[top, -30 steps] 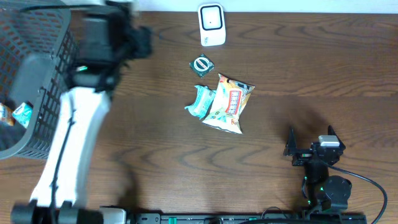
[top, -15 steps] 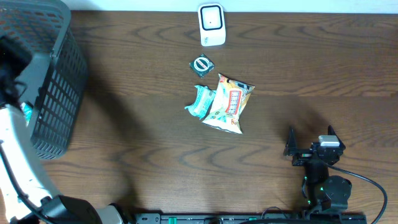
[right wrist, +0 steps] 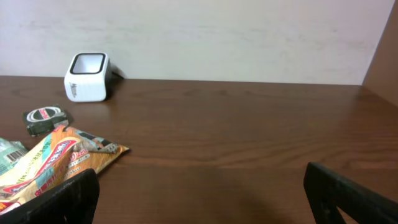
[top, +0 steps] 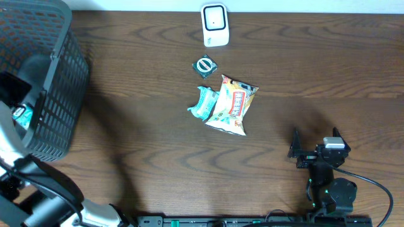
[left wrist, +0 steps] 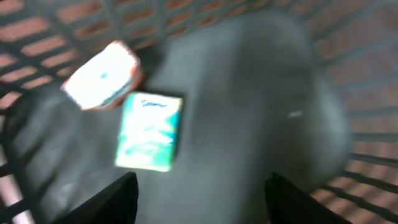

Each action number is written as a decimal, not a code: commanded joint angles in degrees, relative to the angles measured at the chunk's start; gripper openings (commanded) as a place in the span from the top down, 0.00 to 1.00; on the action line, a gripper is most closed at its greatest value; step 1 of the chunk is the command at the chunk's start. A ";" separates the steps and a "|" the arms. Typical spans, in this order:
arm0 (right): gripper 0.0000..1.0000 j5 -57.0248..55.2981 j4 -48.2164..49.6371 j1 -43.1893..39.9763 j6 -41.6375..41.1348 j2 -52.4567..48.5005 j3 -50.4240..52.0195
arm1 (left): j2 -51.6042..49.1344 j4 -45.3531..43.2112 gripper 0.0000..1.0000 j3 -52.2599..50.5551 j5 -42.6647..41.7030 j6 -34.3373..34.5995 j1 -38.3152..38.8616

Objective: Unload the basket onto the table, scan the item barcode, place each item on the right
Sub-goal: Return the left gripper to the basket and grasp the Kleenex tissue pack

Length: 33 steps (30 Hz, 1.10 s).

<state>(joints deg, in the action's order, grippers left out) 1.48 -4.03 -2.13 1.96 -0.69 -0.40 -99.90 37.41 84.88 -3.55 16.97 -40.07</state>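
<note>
Left gripper (left wrist: 200, 202) held inside basket (top: 60, 82), frame left, jaws apart, empty; box (left wrist: 149, 132) lies below, likely binned as scanned. Right gripper (right wrist: 202, 196) parked lower right, jaws wide. Bag (top: 232, 104) mid-table, below scanner (top: 214, 25), awaiting scan.

White scanner (top: 214, 25) upright, far centre; orange snack bag (top: 232, 104) flat, touching teal pack (top: 203, 103); small dark packet (top: 204, 65) between scanner and bag.

Basket mesh (top: 60, 94) around left pincer (left wrist: 202, 200)

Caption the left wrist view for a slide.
Open left gripper over basket, a teal packet and an orange-edged packet lying inside.
</note>
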 commanded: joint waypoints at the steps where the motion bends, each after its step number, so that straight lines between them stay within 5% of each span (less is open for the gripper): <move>1: 0.01 -0.26 -0.26 -0.44 0.46 0.31 0.09 | -2.80 1.07 0.36 -0.17 11.96 0.44 0.92; 13: 0.01 -0.26 -0.26 -0.44 0.46 0.31 0.09 | -11.80 -0.44 0.36 -0.22 13.75 -7.17 4.17; 21: 0.01 -0.26 -0.26 -0.44 0.46 0.31 0.09 | -15.65 -0.72 0.36 -0.22 24.02 -7.34 4.74; 33: 0.01 -0.26 -0.26 -0.44 0.46 0.31 0.11 | -19.61 -2.60 0.37 -0.26 24.61 -7.34 4.63</move>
<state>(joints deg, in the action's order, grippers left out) 1.50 -4.03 -2.13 1.98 -0.69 -0.40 -117.82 34.92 84.86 19.68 10.39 -35.24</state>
